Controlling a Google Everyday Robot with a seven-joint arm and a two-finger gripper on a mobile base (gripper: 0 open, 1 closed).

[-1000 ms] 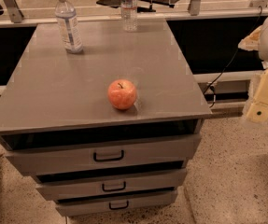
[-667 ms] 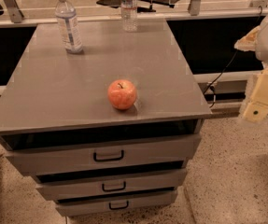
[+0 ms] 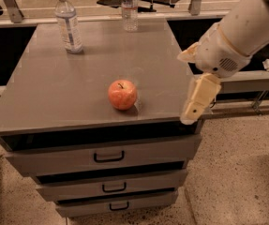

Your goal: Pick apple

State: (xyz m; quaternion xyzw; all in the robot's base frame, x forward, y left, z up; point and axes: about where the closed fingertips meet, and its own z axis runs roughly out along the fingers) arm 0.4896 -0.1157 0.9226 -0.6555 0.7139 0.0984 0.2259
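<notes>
The apple [image 3: 122,94], red-orange with pale streaks and a short dark stem, sits on the grey cabinet top [image 3: 78,78] near its front edge, a little right of centre. My gripper [image 3: 184,88] hangs at the end of the white arm over the cabinet's front right corner, to the right of the apple and apart from it. Its two cream fingers [image 3: 197,100] are spread open with nothing between them.
Two clear plastic water bottles stand at the back of the top, one at the left [image 3: 68,23] and one at the middle [image 3: 130,8]. Three drawers [image 3: 108,156] with dark handles are below. Speckled floor lies to the right.
The arm and gripper have moved left, from beside the cabinet to over its front right corner. The view of the cabinet is the same. The apple has not moved.
</notes>
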